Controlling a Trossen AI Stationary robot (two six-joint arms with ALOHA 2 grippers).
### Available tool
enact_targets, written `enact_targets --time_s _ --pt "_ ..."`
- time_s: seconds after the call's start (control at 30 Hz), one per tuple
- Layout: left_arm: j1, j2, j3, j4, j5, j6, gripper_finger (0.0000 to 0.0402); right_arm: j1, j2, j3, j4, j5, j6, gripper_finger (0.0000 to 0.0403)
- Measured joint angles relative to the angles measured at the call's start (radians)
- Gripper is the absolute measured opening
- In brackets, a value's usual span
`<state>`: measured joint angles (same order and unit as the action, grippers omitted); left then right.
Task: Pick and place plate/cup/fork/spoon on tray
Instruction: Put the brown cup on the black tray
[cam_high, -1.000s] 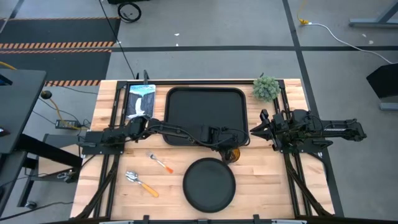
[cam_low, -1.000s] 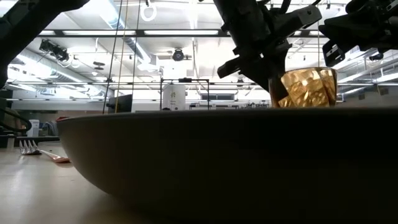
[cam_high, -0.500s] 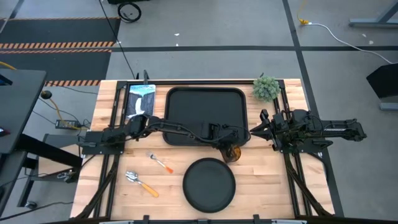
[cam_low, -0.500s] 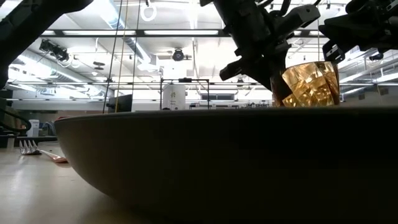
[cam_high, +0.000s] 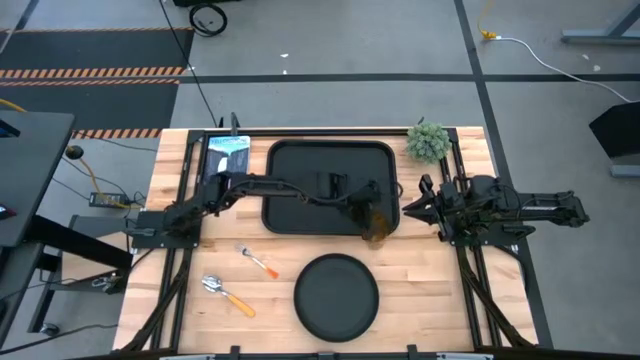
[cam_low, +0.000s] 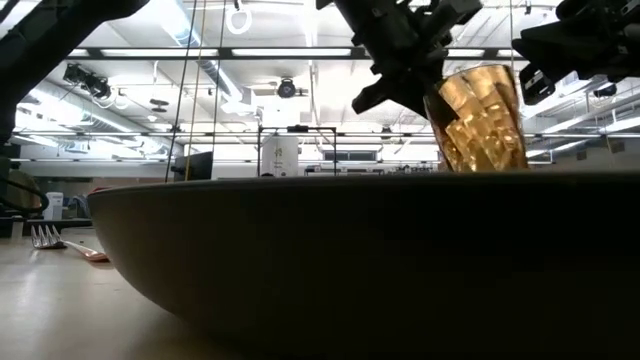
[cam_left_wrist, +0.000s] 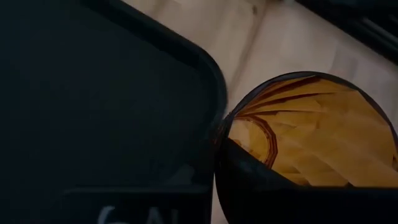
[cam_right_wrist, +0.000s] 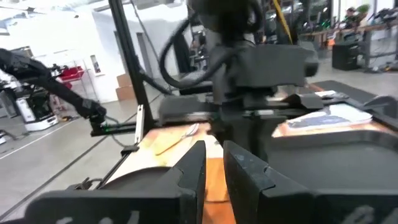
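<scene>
Cup (cam_high: 375, 222) has risen and moved toward twelve o'clock over the last second, jaws of the left gripper (cam_high: 368, 208) closed on it, now hanging over the tray (cam_high: 300, 170) rim at its five o'clock corner (tilted, seemingly). Tray floor is bare, so room is ample. Plate (cam_high: 336, 295), fork (cam_high: 258, 262), spoon (cam_high: 227, 294) remain on the table. Right gripper (cam_high: 418, 208) waits at three o'clock, fingers nearly together, empty.

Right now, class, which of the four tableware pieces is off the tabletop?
The cup: the left gripper holds it lifted at the tray's corner. The plate, fork and spoon lie on the table.
</scene>
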<state>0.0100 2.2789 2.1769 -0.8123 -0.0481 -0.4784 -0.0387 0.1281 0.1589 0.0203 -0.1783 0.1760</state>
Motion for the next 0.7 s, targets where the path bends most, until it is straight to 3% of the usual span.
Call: enact_targets --time_s 0.4,0.7 --pt "0.168 0.002 0.000 0.045 -0.134 0.137 0.0022 0.000 0.000 0.007 -0.009 0.031 -0.019 0.0064" --pt "0.298 0.062 -0.021 0.220 -0.138 0.229 0.0022 0.000 0.002 0.008 -0.011 0.060 -0.018 0.0064"
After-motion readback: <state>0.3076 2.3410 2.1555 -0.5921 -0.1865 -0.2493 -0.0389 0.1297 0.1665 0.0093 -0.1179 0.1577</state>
